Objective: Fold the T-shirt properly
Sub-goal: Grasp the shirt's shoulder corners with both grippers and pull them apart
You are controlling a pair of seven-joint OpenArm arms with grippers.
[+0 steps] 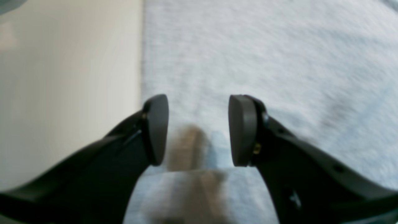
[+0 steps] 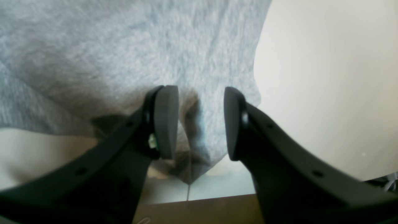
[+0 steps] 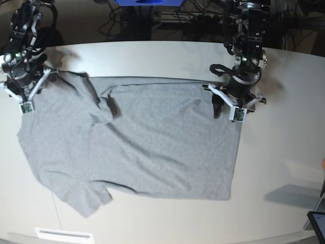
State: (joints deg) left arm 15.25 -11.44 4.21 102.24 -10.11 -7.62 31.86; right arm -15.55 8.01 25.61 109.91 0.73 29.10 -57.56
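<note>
- The left pincer [image 1: 199, 130] is open. Its two dark pads [image 1: 157, 129] stand apart, with a clear gap between them.
- It sits over the T-shirt [image 1: 264, 62], close to the cloth's straight edge. A small fold of grey cloth shows low in the gap. I cannot tell if the pads touch the cloth.
- Just beside that edge is the pale table [image 1: 68, 93].
- The right pincer [image 2: 201, 123] also has its pads [image 2: 168, 121] apart. A bunched bit of the T-shirt [image 2: 108, 56] hangs down between them. The pads do not look pressed on it, so I cannot tell if it is held.
- The pale table [image 2: 326, 87] shows on one side of that pincer.
- In the base view, the left pincer [image 3: 237, 111] is at the top corner of the T-shirt [image 3: 152, 147], on that view's right side.
- The right pincer [image 3: 24, 96] is at the other top corner, by a sleeve, on that view's left side.
- The T-shirt lies spread out flat on the table [image 3: 284, 168], plain grey side up. It has one wrinkled lump near the top, toward the left of the picture.
- One sleeve points down toward the near edge of the table.
- Black cables [image 3: 198, 20] lie past the far edge of the table.
</note>
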